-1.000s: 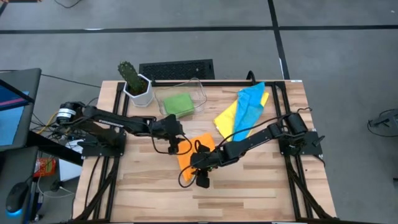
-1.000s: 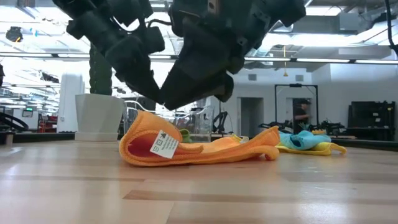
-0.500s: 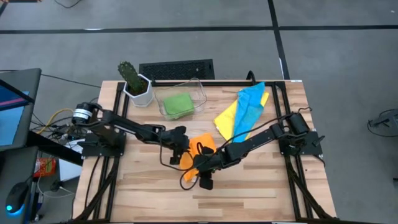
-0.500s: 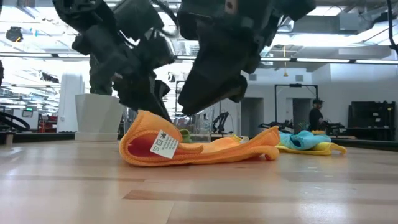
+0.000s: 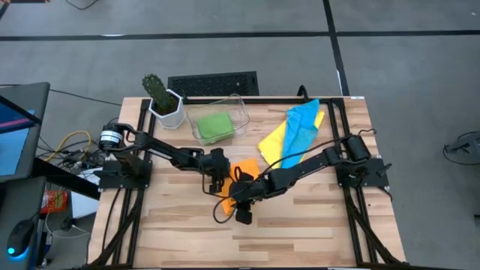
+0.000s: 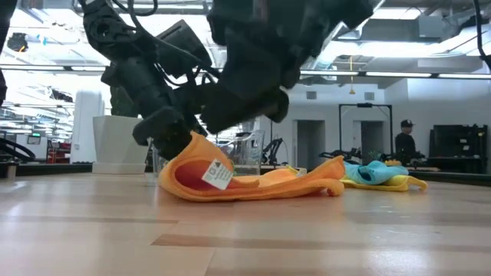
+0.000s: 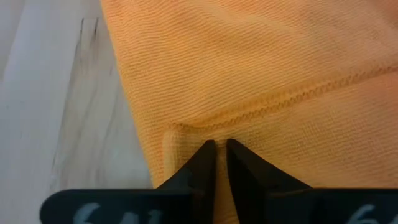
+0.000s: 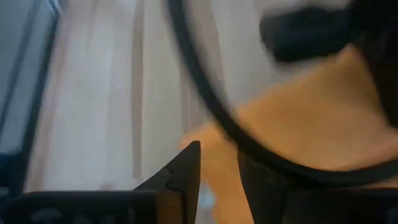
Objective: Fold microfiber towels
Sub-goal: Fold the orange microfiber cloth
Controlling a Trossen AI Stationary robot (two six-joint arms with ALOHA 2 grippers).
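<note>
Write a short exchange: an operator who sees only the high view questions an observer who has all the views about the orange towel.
Operator: Is anything gripped on the left side?
Observer: Yes. The left wrist view shows the left gripper pinched shut on a hemmed fold of the orange towel.
Operator: Is it lifted?
Observer: Not yet. In the low view the gripped end curls up with a white tag showing, and the rest lies on the table.
</note>
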